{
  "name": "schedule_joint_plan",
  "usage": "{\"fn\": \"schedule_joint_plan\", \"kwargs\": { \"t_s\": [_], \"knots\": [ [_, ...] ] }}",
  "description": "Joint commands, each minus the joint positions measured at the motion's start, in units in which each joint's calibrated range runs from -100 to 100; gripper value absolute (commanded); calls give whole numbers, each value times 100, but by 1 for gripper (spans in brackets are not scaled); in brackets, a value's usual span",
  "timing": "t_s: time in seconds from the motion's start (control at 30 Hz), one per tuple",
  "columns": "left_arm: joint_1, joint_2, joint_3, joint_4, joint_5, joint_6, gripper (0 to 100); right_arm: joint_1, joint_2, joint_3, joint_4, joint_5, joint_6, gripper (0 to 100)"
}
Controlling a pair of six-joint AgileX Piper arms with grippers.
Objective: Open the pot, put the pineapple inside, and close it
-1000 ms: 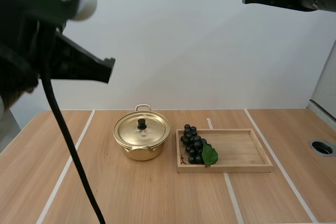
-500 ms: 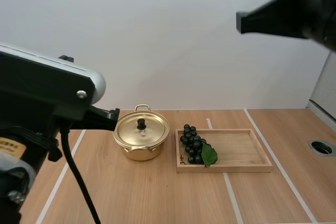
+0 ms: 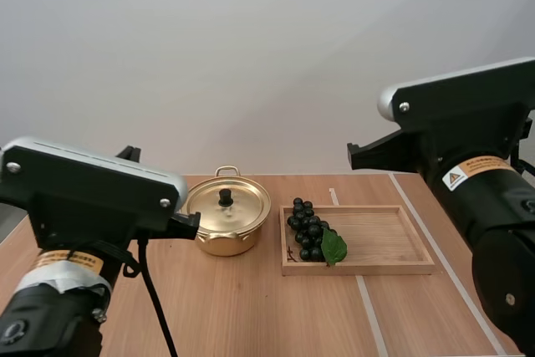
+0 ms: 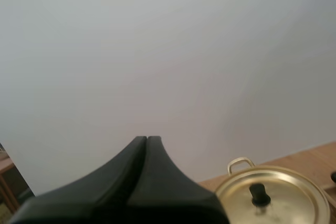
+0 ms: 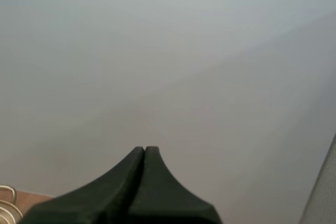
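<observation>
A gold pot [image 3: 226,221] with its lid on and a black knob [image 3: 225,197] stands on the wooden table. To its right a bunch of dark grapes [image 3: 309,232] with a green leaf lies at the left end of a wooden tray [image 3: 393,244]. My left gripper [image 3: 189,226] hangs just left of the pot, above the table. In the left wrist view it [image 4: 147,140] is shut into one dark wedge, with the pot [image 4: 273,198] beside it. High over the tray's far edge, my right gripper [image 3: 359,156] is also shut [image 5: 144,150], holding nothing.
A round hole [image 3: 512,235] is set in the table at the far right. White lines run across the tabletop. Both arms' bulky bodies cover the table's near corners. A pot handle [image 5: 6,198] peeks in beside the right gripper.
Both arms have come down from high in the high view. The left arm now sits low beside the pot and the right arm over the table's right side. Pot, grapes and tray have not moved.
</observation>
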Motion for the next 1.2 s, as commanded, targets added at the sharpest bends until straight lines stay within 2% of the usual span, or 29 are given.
{"fn": "schedule_joint_plan", "kwargs": {
  "t_s": [0.0, 0.23, 0.43, 0.63, 1.17],
  "knots": [
    [-45, -31, 360, 12, -160, -20, 0, -2, -156, 251, -243, 50, -47, 0],
    [-85, -31, 712, 12, -160, -378, 0, -2, -418, 287, -255, 2004, -47, 0],
    [-85, -31, 714, 12, -41, -898, 0, -2, -565, 287, -151, 2842, -37, 0],
    [-85, -31, 714, 12, 731, -960, 0, -29, -755, 287, -59, 3408, -37, 0],
    [-85, -31, 714, 12, 893, -1045, 0, -68, -802, 390, 190, 3493, -29, 0]
  ]
}}
